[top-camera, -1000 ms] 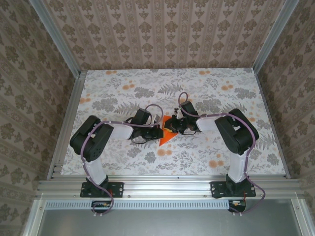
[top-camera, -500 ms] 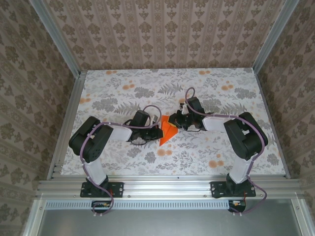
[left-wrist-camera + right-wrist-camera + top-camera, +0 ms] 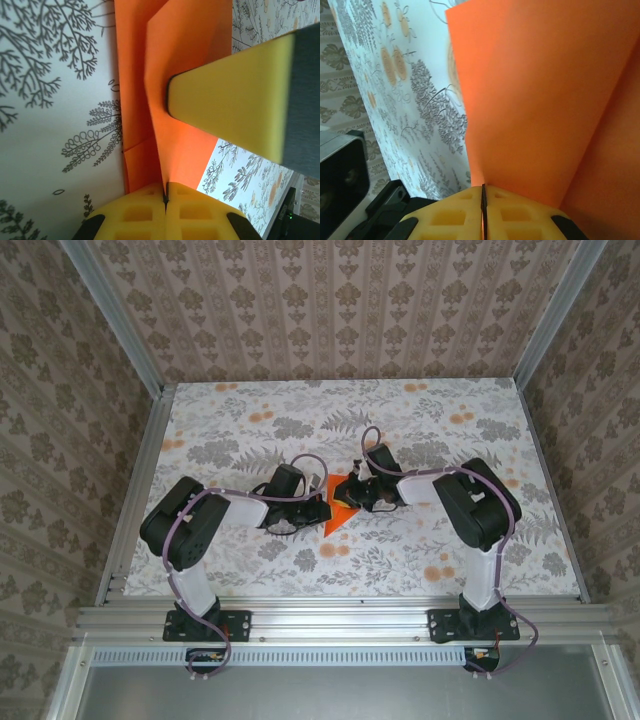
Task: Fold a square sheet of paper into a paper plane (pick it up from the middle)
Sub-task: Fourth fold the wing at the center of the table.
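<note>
The square sheet of paper (image 3: 335, 521) is bright orange and folded to a pointed shape, with its tip toward the near edge of the table. It sits at mid-table between both grippers. My left gripper (image 3: 319, 508) is shut on a raised fold of the paper (image 3: 190, 45), pinched between the yellow fingertips of that gripper (image 3: 165, 189). From the other side my right gripper (image 3: 352, 497) is shut on an upright edge of the paper (image 3: 545, 100); the sheet runs into the closed seam of this gripper (image 3: 483, 190). One yellow finger (image 3: 235, 110) of the right gripper presses on the paper in the left wrist view.
The floral table cover (image 3: 250, 430) stretches open behind and to both sides. Aluminium rails (image 3: 135, 490) and patterned walls box the table in. A dark part of the left arm (image 3: 345, 175) shows at the lower left of the right wrist view.
Half a second ago the right arm stretched back and to the right, lifting the paper slightly; it has since drawn in toward the left gripper. The left arm has barely moved.
</note>
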Tool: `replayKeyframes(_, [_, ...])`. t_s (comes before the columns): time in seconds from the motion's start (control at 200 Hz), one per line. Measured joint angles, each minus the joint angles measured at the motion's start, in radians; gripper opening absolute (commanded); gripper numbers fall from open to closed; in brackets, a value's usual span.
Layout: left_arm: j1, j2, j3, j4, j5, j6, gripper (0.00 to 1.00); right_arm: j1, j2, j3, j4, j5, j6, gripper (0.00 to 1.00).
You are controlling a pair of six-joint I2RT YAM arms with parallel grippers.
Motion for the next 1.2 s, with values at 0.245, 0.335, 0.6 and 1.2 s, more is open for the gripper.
replayKeyframes(0.245, [-0.003, -0.047, 0.0, -0.077, -0.058, 0.01, 0.16, 0.003, 0.012, 0.006, -0.012, 0.001, -0.022, 0.1])
replayKeyframes(0.335, [-0.007, -0.061, 0.001, -0.114, -0.078, 0.02, 0.15, 0.003, 0.012, 0.006, -0.011, 0.001, -0.022, 0.1])
replayKeyframes(0.6, [-0.023, -0.074, 0.003, -0.15, -0.111, 0.034, 0.02, 0.003, 0.014, 0.006, -0.009, 0.001, -0.022, 0.1])
replayKeyframes(1.2, [-0.045, -0.113, 0.018, -0.205, -0.11, 0.08, 0.1, 0.004, 0.016, 0.006, -0.008, -0.004, -0.026, 0.1])
